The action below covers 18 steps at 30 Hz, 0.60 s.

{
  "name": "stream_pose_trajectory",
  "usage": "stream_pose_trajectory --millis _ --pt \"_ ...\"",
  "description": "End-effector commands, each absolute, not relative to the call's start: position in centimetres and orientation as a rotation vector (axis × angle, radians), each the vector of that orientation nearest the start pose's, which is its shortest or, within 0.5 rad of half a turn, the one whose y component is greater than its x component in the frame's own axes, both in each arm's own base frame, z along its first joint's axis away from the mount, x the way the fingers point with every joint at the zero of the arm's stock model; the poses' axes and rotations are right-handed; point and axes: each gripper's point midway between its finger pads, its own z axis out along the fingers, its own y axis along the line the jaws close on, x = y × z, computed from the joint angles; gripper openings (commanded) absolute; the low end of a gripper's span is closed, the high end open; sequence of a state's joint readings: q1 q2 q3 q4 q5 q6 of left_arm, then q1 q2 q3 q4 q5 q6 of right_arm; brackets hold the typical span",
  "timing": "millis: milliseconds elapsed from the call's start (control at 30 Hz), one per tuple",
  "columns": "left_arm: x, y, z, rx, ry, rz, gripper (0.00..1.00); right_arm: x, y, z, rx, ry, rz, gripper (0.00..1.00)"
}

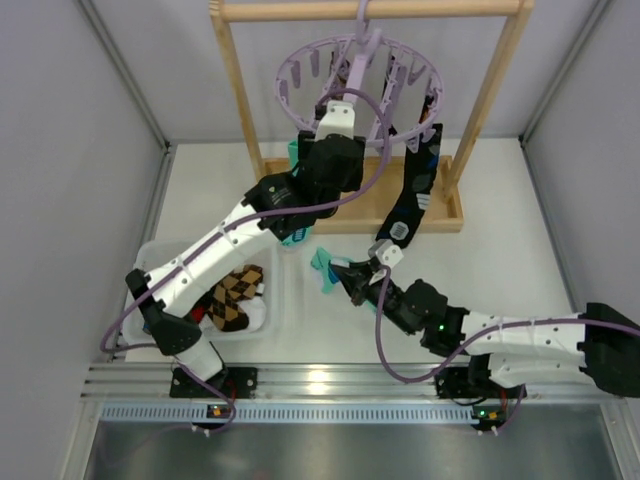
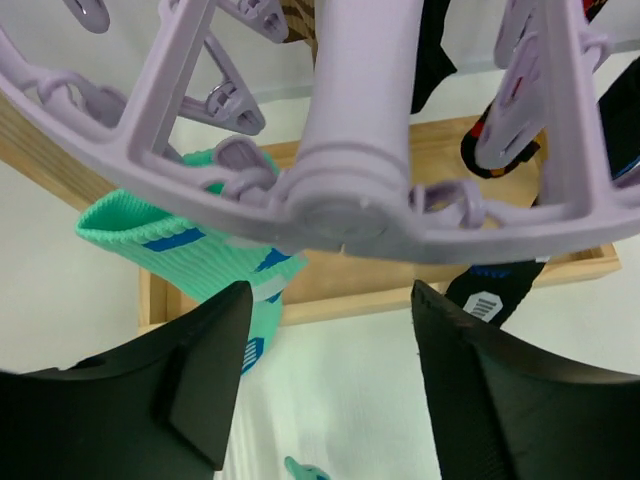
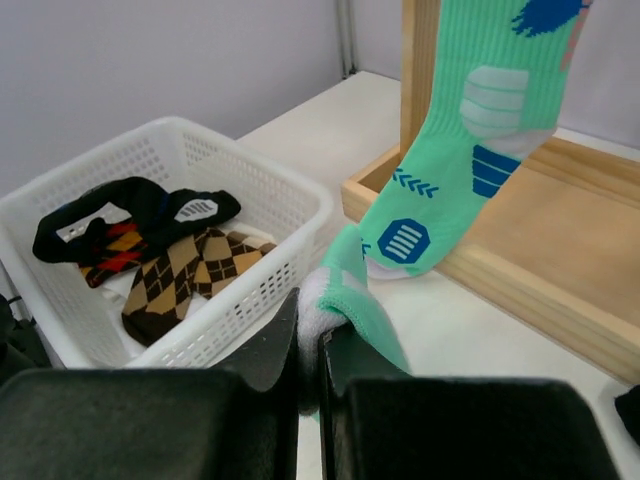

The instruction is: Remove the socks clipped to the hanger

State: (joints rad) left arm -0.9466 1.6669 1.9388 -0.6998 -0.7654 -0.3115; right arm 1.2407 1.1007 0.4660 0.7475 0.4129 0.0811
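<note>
The lilac hanger hangs from the wooden rail; its hub fills the left wrist view. A mint-green sock and a black sock hang clipped to it. My left gripper is open and empty just below the hanger's hub, and in the top view it is at the ring. My right gripper is shut on the white end of a second mint-green sock, well above the table next to the basket. The clipped mint sock hangs just beyond it.
A white basket at the left holds a black sock and a brown diamond-patterned sock. The wooden frame's base tray lies under the hanger, with its uprights either side.
</note>
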Motion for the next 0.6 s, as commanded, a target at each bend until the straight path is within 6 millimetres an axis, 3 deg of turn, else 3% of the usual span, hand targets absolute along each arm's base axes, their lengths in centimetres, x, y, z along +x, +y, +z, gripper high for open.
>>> stream_pose_trajectory --millis 0,67,100,133,167,200,233,267,300,333,367,400,500,533,567 --pt "32.6 -26.8 40.9 0.072 1.82 -0.201 0.71 18.2 32.4 25.2 -0.51 1.439 0.748 0.0" --pt "32.0 -25.9 39.6 0.086 1.841 -0.183 0.78 18.2 31.9 26.0 -0.508 1.445 0.743 0.0" --pt "31.2 -24.7 40.3 0.069 1.827 -0.189 0.82 18.3 31.7 26.6 -0.502 1.44 0.747 0.0" --pt "31.1 -23.5 38.8 0.057 1.842 -0.124 0.86 18.3 31.6 26.8 -0.513 1.445 0.741 0.0" --pt "30.7 -22.5 38.5 0.039 1.84 -0.101 0.97 18.3 31.9 27.4 -0.543 1.451 0.738 0.0" --pt "29.8 -20.5 39.3 0.002 1.815 -0.101 0.98 18.5 31.8 27.8 -0.551 1.456 0.733 0.0" --pt "29.3 -19.2 37.7 -0.006 1.828 -0.049 0.98 18.5 32.0 28.3 -0.563 1.455 0.74 0.0" --pt "28.8 -17.5 37.7 -0.05 1.813 -0.015 0.98 18.0 32.7 29.9 -0.596 1.426 0.789 0.0" --pt "27.5 -15.2 39.0 -0.106 1.772 -0.034 0.98 18.3 32.7 29.6 -0.624 1.444 0.783 0.0" --pt "27.0 -13.9 38.0 -0.128 1.773 -0.001 0.98 18.4 33.2 29.7 -0.652 1.448 0.797 0.0" --pt "26.4 -11.9 38.3 -0.175 1.747 0.043 0.98 17.7 34.1 31.3 -0.696 1.418 0.862 0.0" --pt "25.2 -9.9 39.1 -0.211 1.719 0.034 0.98 18.3 34.5 30.4 -0.732 1.453 0.855 0.0" --pt "23.4 -6.9 40.0 -0.271 1.675 0.008 0.98 17.9 36.6 32.5 -0.836 1.409 0.928 0.0" --pt "22.9 -6.5 40.4 -0.277 1.669 -0.016 0.98 17.9 38.0 31.4 -0.888 1.437 0.938 0.0" --pt "22.6 -6.1 40.7 -0.285 1.659 -0.037 0.98 17.2 39.2 33.2 -0.931 1.386 0.999 0.0"
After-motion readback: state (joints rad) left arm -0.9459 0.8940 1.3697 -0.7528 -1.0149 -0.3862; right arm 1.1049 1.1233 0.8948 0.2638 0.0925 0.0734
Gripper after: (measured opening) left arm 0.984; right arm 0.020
